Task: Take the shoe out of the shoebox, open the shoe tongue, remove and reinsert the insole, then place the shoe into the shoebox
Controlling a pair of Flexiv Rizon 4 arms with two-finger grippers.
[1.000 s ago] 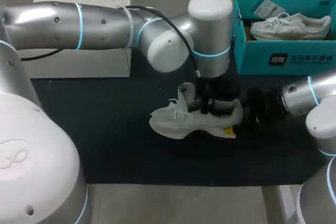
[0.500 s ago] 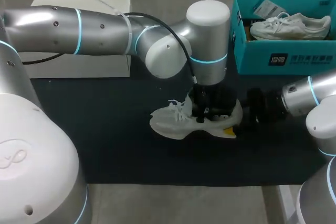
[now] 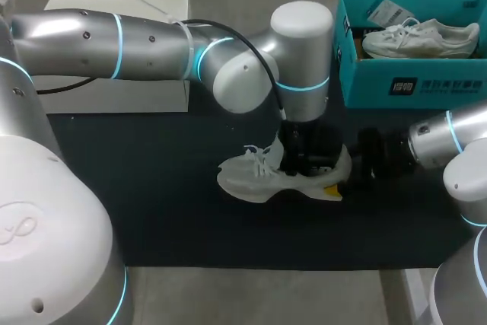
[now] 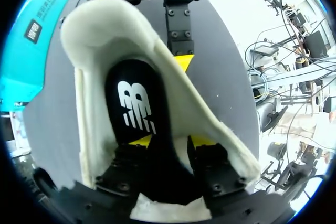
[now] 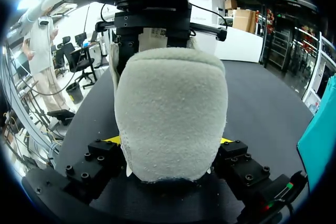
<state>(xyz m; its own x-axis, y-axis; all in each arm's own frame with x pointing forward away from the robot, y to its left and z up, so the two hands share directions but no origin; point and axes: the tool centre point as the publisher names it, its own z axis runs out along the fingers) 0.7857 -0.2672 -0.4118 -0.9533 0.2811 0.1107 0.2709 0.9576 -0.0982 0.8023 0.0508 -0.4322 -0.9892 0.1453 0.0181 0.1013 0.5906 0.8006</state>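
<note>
A white shoe (image 3: 247, 180) lies on its sole on the black mat, toe toward my left side. My left gripper (image 3: 304, 159) reaches straight down into its opening. In the left wrist view the black insole (image 4: 134, 103) lies inside the shoe (image 4: 210, 129), its middle between the parted fingers of my left gripper (image 4: 172, 141), with a gap on one side. My right gripper (image 3: 344, 176) holds the heel from behind. In the right wrist view the heel (image 5: 170, 114) fills the space between the yellow tips of my right gripper (image 5: 169, 141), which press it from both sides.
A teal shoebox (image 3: 411, 85) stands at the back right with a second white shoe (image 3: 418, 38) and a paper tag inside. A white box (image 3: 114, 89) sits at the back left. The black mat (image 3: 152, 188) covers the table.
My left gripper has sunk lower into the shoe and its fingers have parted from shut. The right gripper and the shoe have stayed put.
</note>
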